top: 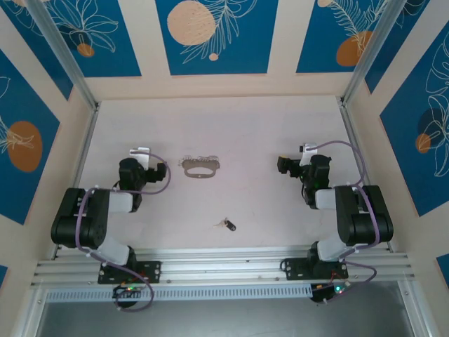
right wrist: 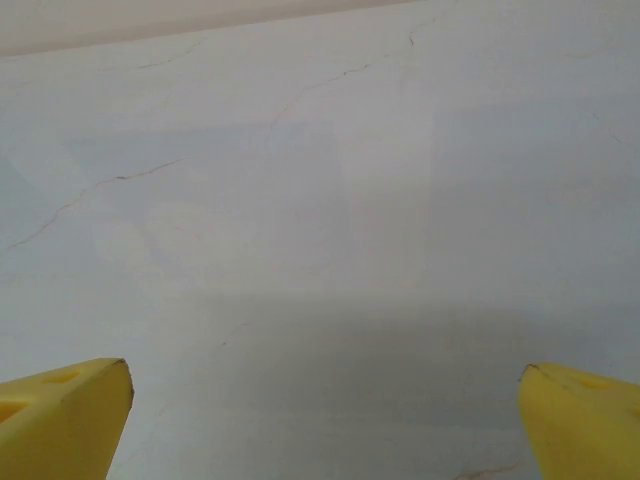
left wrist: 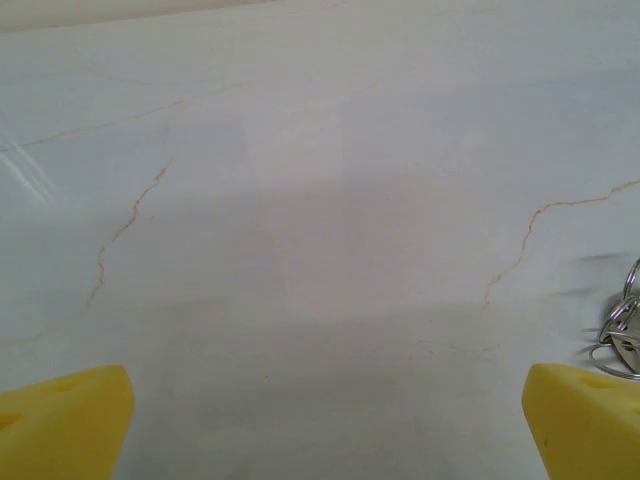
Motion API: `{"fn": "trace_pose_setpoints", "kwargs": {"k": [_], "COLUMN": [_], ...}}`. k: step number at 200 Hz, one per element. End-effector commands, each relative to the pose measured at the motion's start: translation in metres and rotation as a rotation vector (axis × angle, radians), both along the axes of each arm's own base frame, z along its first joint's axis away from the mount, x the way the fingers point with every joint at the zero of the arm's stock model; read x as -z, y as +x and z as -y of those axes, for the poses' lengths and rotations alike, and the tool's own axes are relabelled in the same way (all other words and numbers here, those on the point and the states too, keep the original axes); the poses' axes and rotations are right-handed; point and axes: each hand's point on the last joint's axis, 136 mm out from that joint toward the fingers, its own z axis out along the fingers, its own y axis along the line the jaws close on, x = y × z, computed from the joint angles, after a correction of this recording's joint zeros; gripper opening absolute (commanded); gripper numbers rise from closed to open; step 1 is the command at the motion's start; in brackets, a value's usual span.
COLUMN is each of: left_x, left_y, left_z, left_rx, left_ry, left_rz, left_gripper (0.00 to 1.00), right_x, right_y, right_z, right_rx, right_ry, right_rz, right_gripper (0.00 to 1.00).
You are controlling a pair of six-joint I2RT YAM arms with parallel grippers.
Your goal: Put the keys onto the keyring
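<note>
**Thin, light and likely to skid: a fiddly pick off a bare surface**

The key (top: 229, 225) lies flat on the pale surface (top: 280, 126), low in the centre of the top view, between the two arms and not far from the rail. The keyring (top: 202, 168) lies well apart from it, higher in the frame and a little left of centre. Its fringe of small silvery pieces runs along its upper long side. A few of those silvery rings (left wrist: 620, 335) show at the right edge of the left wrist view.

The left end effector (left wrist: 320, 430) is spread wide and empty, its yellow fingers (left wrist: 60, 425) in the bottom corners of its view. The right end effector (right wrist: 320, 430) is equally wide, holding nothing, over bare surface.

The key looks light, stiff and very thin, with smooth metal that would probably slide rather than lift. The black head seems the better place to pinch, being thicker and less slick. The oval loop looks light enough to scoot when nudged. It is probably best held across its plain lower long side, away from the loose fringe, so the opening stays free.
</note>
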Motion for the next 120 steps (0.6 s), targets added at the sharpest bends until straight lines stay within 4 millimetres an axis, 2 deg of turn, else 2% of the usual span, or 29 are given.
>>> {"fn": "trace_pose_setpoints", "kwargs": {"k": [1, 120], "left_x": [-0.0105, -0.0088], "left_y": [0.0026, 0.0045], "left_z": [-0.0024, -0.0023], "left_rx": [0.005, 0.004], "left_ry": [-0.003, -0.005], "left_rz": [0.028, 0.017], "left_gripper": [1.0, 1.0], "right_x": [-0.0102, -0.0093], "right_y": [0.0053, 0.0052], "right_z": [-0.0009, -0.0013], "right_rx": [-0.02, -0.022], "right_ry": [-0.017, -0.015], "right_rz": [0.034, 0.03], "right_gripper": [0.99, 0.99]}}
